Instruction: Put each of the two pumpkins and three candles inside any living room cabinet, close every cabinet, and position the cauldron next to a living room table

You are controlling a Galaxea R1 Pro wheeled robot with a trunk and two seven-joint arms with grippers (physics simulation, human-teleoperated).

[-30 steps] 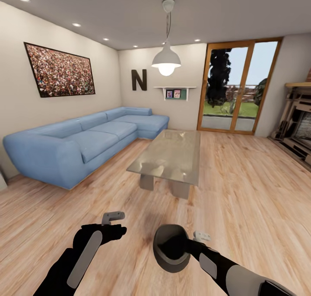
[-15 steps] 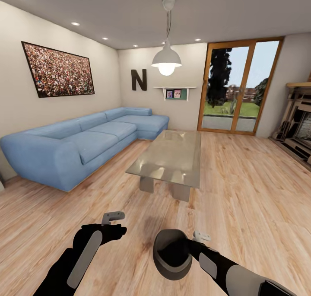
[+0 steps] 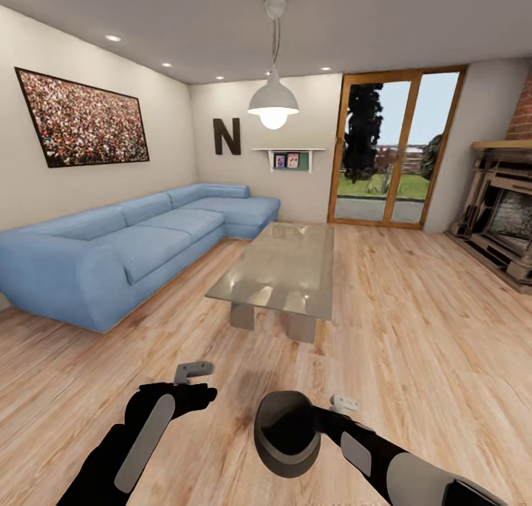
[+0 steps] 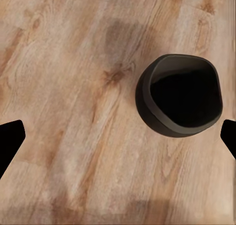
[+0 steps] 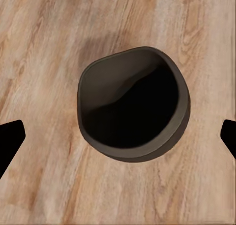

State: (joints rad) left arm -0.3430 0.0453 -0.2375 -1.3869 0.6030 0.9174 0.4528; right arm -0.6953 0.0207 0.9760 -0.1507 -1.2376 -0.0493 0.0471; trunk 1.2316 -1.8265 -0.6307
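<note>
The round matte-black cauldron stands on the wooden floor below my right gripper, with its shadow lying off to one side. My right gripper is open and empty above it. The right wrist view looks straight down into the cauldron's wide mouth. My left gripper is open and empty to the left of the pot, and the cauldron shows from there too. The glass-topped coffee table stands ahead, some way off. Pumpkins, candles and cabinet are out of view.
A long blue corner sofa runs along the left wall. A glazed wooden door is at the back, and a stone fireplace is at the right. A pendant lamp hangs above the table. Bare wood floor lies right of the table.
The camera has swung a little to the right, so the room has slid left and more of the fireplace shows. The cauldron has slid left with the floor.
</note>
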